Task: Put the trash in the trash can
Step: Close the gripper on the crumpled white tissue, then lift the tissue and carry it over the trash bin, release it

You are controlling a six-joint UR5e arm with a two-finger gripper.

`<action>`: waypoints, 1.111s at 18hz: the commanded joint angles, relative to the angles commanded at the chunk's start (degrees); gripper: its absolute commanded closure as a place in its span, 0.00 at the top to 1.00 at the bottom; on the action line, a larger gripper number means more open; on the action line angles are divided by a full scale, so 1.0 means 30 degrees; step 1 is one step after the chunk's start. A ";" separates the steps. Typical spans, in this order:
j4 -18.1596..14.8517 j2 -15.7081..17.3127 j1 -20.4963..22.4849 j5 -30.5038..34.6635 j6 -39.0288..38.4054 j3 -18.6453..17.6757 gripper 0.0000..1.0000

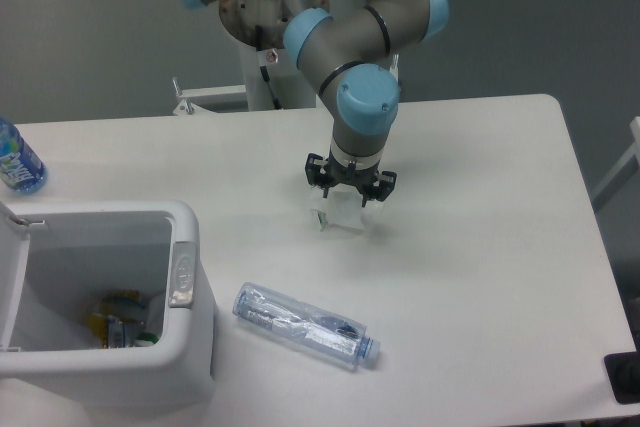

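On white table (480, 247), napkin (340, 215) under end effector (348, 190)

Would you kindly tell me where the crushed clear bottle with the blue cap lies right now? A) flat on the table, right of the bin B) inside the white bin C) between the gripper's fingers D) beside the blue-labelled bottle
A: the crushed bottle lies flat on the table, just right of the open bin, while the gripper is down over the napkin.

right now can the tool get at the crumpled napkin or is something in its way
Probably yes. The tool sits directly over the napkin, which lies on bare table with nothing crowding it. The crushed bottle lies well nearer the camera and the trash can stands off to one side. Whether the tool has closed on it can't be seen.
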 joint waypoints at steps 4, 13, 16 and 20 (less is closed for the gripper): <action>-0.0088 0.0088 0.0000 0.0029 0.0029 0.0235 0.00; -0.1729 0.1901 0.1636 -0.5696 -0.1193 0.4448 0.00; -0.1641 0.2080 0.2401 -1.0097 -0.5609 0.6760 0.00; -0.1319 0.1993 0.2082 -1.1716 -1.0536 0.9720 0.00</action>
